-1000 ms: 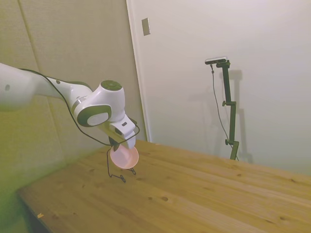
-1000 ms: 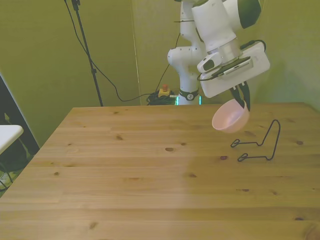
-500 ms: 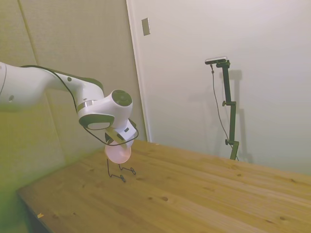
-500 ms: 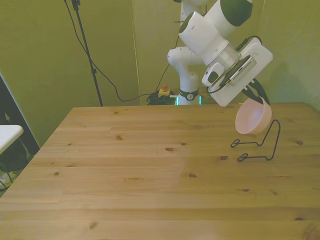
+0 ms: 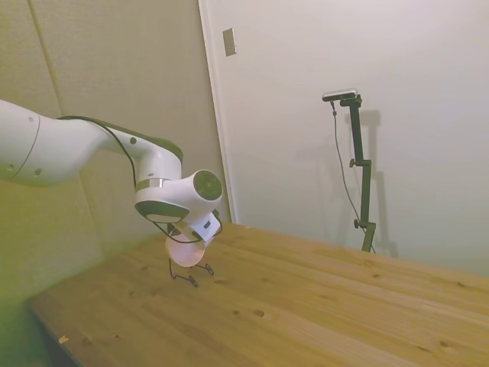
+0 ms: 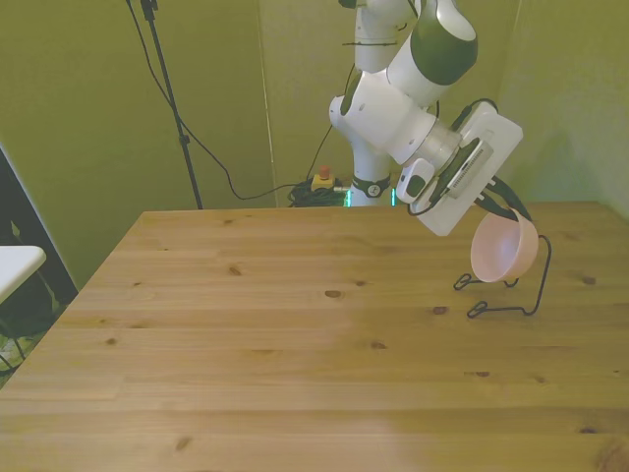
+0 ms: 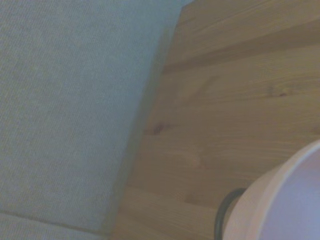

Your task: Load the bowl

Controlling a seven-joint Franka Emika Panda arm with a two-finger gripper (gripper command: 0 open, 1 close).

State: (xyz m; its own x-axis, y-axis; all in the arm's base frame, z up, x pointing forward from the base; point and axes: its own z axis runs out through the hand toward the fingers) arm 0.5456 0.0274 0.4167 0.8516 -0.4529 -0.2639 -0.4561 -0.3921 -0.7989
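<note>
The pale pink bowl point(image 6: 503, 249) hangs tipped on its side, rim held in my gripper point(image 6: 508, 210), which is shut on it. It sits just over the black wire stand point(image 6: 511, 291) at the front view's right, between the stand's upright loop and its feet. In the side view the bowl point(image 5: 186, 251) shows under my wrist, close above the wire stand point(image 5: 186, 274). Up close, the wrist view catches the bowl's edge point(image 7: 280, 200) with a bit of black wire point(image 7: 223, 210) beside it.
The wooden table point(image 6: 295, 344) spreads wide toward the front view's left. A wall panel point(image 7: 70, 110) runs right beside the table's edge near the stand. A white surface point(image 6: 15, 264) sits off the table at the front view's far left.
My arm has swung the bowl toward the front view's right and turned it, tipping it further on its side, just over the wire stand.
</note>
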